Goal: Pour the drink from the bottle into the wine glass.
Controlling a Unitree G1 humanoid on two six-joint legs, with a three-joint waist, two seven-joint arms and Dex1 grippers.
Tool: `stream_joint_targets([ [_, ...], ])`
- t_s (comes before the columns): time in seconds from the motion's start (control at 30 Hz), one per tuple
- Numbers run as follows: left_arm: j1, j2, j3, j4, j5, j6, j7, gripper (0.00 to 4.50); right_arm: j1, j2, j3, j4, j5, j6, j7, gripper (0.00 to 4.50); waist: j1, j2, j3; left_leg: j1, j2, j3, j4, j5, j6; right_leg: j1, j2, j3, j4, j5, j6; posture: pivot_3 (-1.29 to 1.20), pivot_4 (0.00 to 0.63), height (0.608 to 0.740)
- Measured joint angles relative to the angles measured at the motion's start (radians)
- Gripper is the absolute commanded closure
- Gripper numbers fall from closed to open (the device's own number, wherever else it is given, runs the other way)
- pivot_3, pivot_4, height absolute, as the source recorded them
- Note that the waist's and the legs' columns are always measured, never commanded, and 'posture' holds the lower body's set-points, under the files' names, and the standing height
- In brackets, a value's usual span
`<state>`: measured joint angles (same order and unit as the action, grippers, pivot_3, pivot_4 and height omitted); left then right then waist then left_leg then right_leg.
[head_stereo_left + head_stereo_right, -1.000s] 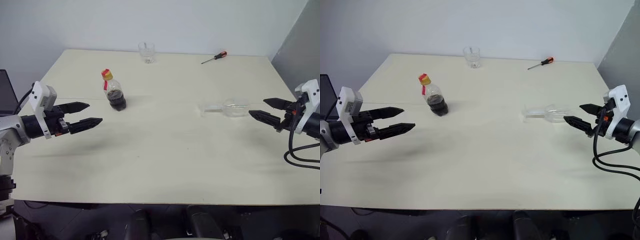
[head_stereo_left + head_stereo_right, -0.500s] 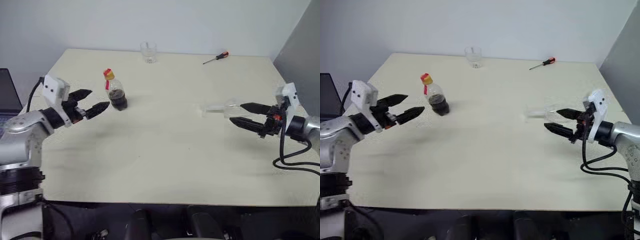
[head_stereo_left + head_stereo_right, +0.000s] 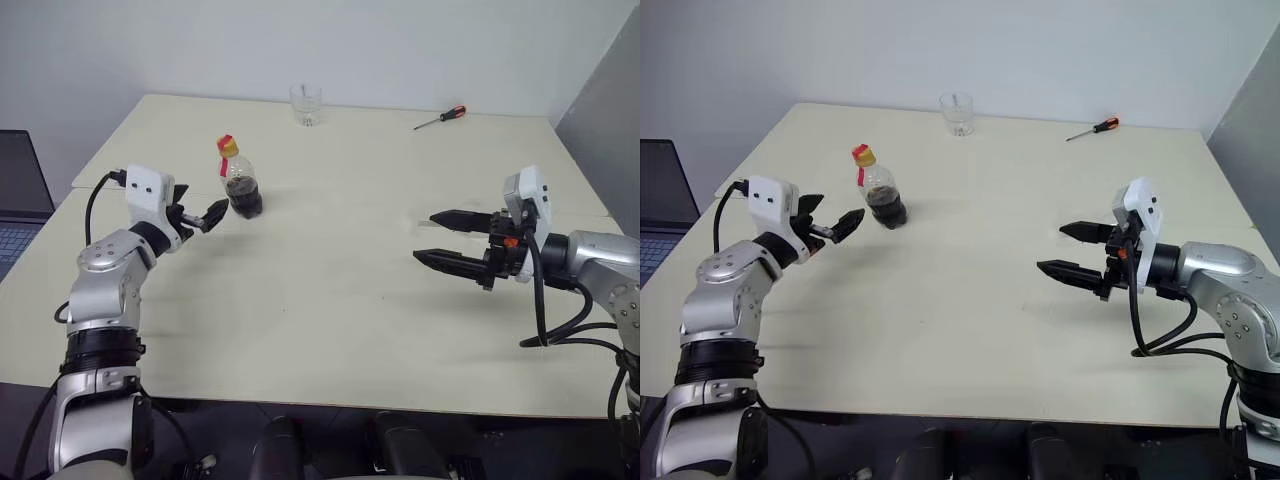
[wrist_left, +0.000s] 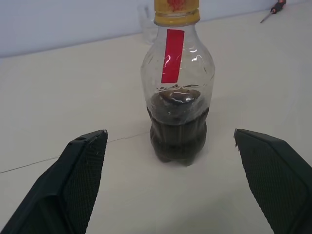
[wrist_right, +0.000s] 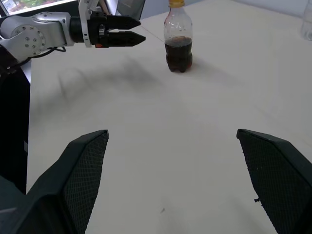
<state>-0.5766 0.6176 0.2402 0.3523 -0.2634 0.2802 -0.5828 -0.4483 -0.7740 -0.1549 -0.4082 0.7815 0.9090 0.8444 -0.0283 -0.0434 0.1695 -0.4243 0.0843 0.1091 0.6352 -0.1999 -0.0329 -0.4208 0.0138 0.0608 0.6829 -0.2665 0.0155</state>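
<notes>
Bottle (image 3: 241, 185) of dark drink (image 4: 177, 124) upright on table (image 3: 330, 300), just beyond spread left end effector (image 3: 197, 215); right end effector (image 3: 440, 239) spread, empty, well apart.

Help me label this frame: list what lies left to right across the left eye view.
Left gripper → bottle → tumbler → screwdriver → right gripper.

The small clear bottle (image 3: 241, 186) stands upright on the table, yellow cap on, with dark cola (image 4: 178, 129) filling roughly its lower third.
</notes>
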Motion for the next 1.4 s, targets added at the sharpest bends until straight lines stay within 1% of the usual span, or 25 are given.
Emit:
stream_joint_targets([
  [0.13,-0.052,-0.021,-0.006,0.06,0.03,-0.049,0.045,0.09,0.0,0.024,0.031,-0.046,0.019,0.005,-0.024,0.0,0.0,0.0,0.0,0.0,0.0,-0.001,0.0,0.0,0.0,0.0,0.0,0.0,0.0,0.0,0.0,0.0,0.15,0.74],
  [0.27,-0.08,-0.047,-0.014,0.135,0.038,-0.078,0.048,0.09,0.001,0.043,0.081,-0.064,0.015,0.006,-0.056,0.0,-0.003,0.0,0.0,-0.001,0.0,-0.001,0.0,0.0,0.0,0.0,0.0,0.0,0.0,0.0,0.0,0.0,0.15,0.74],
  [0.37,-0.096,-0.056,-0.025,0.175,0.042,-0.1,0.033,0.09,0.003,0.052,0.11,-0.067,-0.019,-0.008,-0.079,0.0,-0.002,0.0,0.0,-0.001,0.0,-0.001,0.001,0.0,0.0,0.0,0.0,-0.001,0.0,0.0,0.0,0.0,0.15,0.74],
  [0.47,-0.123,-0.064,-0.039,0.213,0.046,-0.122,0.021,0.09,-0.001,0.092,0.121,-0.051,-0.064,-0.03,-0.132,0.0,-0.002,0.0,0.0,-0.002,0.0,-0.001,0.002,0.0,0.0,0.0,0.0,-0.001,0.0,0.0,0.0,0.0,0.15,0.74],
  [0.63,-0.176,-0.075,-0.057,0.296,0.061,-0.167,0.007,0.09,-0.005,0.112,0.127,-0.047,-0.092,-0.037,-0.156,0.0,-0.001,0.0,0.0,-0.003,0.0,-0.001,0.004,0.0,0.0,0.0,0.0,-0.002,0.0,0.0,0.0,0.0,0.15,0.74],
  [0.87,-0.269,-0.087,-0.06,0.491,0.097,-0.27,0.023,0.09,-0.002,0.129,0.13,-0.056,-0.09,-0.032,-0.177,0.0,-0.001,0.0,0.0,-0.006,0.0,-0.003,0.007,0.0,0.0,-0.001,0.0,-0.005,0.0,0.0,0.001,0.0,0.15,0.74],
  [1.17,-0.35,-0.117,-0.076,0.704,0.133,-0.39,0.025,0.09,0.029,0.13,0.118,-0.103,-0.053,0.001,-0.213,0.0,0.0,0.0,0.0,-0.01,0.0,-0.012,0.009,0.0,0.0,0.0,0.0,-0.013,0.0,0.0,0.0,0.0,0.15,0.74],
  [1.4,-0.418,-0.126,-0.076,0.845,0.153,-0.441,0.048,0.09,0.043,0.127,0.095,-0.14,-0.041,0.023,-0.239,0.0,-0.001,0.0,0.0,-0.01,0.0,-0.015,0.008,0.0,0.0,0.0,0.0,-0.016,0.0,0.0,0.0,0.0,0.15,0.74],
])
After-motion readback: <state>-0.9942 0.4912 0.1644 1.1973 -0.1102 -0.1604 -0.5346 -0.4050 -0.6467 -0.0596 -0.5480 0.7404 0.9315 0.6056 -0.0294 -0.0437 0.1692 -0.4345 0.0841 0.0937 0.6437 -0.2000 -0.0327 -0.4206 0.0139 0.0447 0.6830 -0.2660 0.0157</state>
